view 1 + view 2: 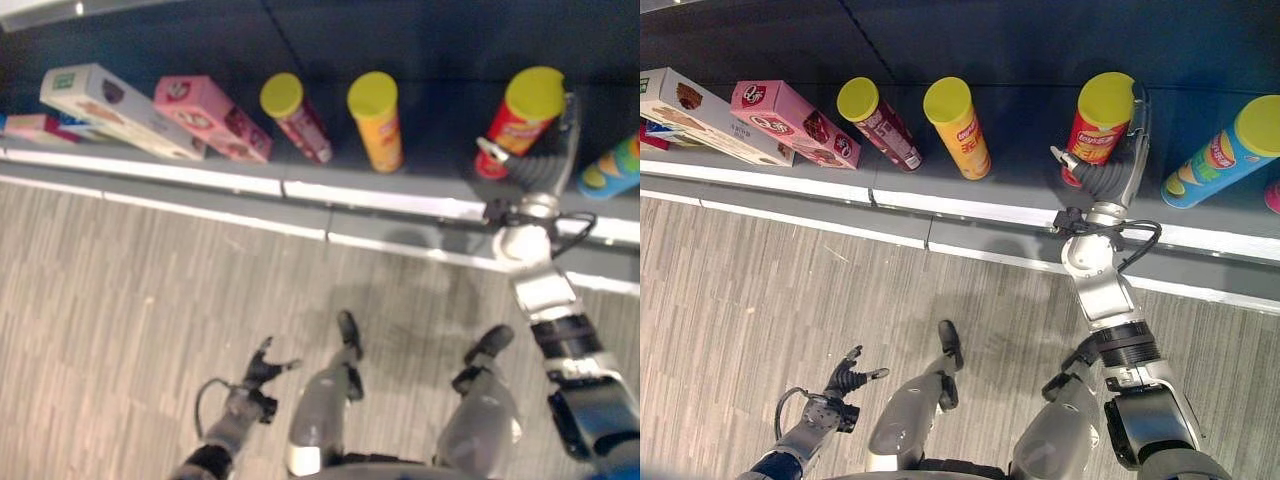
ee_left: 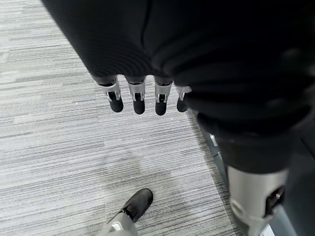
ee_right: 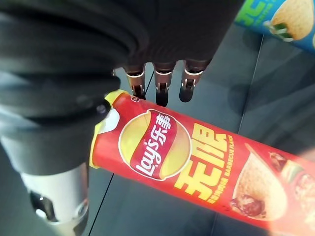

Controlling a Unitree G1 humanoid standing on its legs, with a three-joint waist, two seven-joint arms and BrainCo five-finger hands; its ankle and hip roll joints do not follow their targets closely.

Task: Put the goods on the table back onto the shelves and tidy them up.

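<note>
Left hand (image 1: pixel 848 381) hangs low over the grey striped floor (image 1: pixel 120 300), fingers loose, holding nothing, well away from the dark shelf (image 1: pixel 1020 170). Right hand (image 1: pixel 1110 178) is on the shelf with its fingers open against the red chip can with the yellow lid (image 1: pixel 1100 120), near the shelf's front edge. The can stands on its base, long axis upright (slightly tilted), between the orange yellow-lidded tube (image 1: pixel 956 127) and the blue-green yellow-lidded can (image 1: pixel 1220 152). The hand lies on the can's front side, so closing the open fingers on the can looks like the next move, right arm only.
</note>
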